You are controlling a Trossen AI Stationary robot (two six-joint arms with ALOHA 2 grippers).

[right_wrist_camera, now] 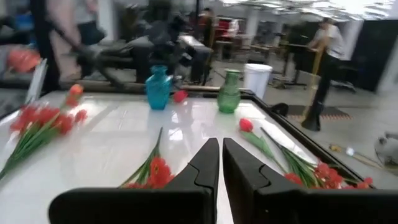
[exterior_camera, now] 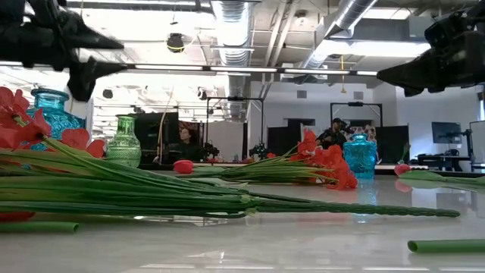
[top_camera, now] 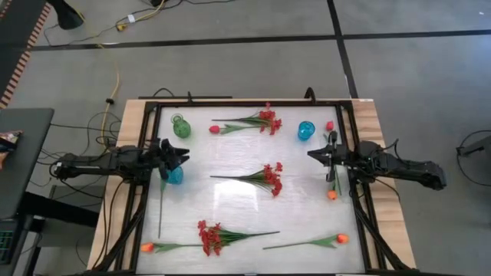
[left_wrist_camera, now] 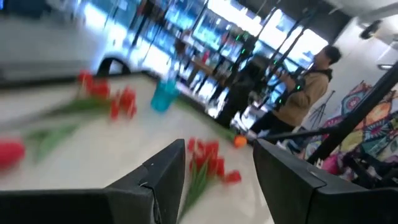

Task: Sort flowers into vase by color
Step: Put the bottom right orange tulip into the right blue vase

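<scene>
The flowers lie flat on the white table. There are red sprays at the far side (top_camera: pixel 265 120), in the middle (top_camera: pixel 268 178) and near the front (top_camera: pixel 211 236). A red tulip (top_camera: pixel 215 129) lies beside the far spray. Orange tulips lie at the front left (top_camera: pixel 147 248), the front right (top_camera: pixel 341 239) and the right edge (top_camera: pixel 331 195). A green vase (top_camera: pixel 181 126) and two blue vases (top_camera: pixel 306 130) (top_camera: pixel 175 175) stand upright. My left gripper (top_camera: pixel 184 156) hovers open and level above the left blue vase. My right gripper (top_camera: pixel 310 154) hovers shut at the right, holding nothing.
A black frame (top_camera: pixel 245 102) runs around the white table top. A red tulip (top_camera: pixel 330 126) lies by the right rail, close to my right arm. People (left_wrist_camera: pixel 305 87) stand in the room beyond the table. There is bare table between the middle spray and the front flowers.
</scene>
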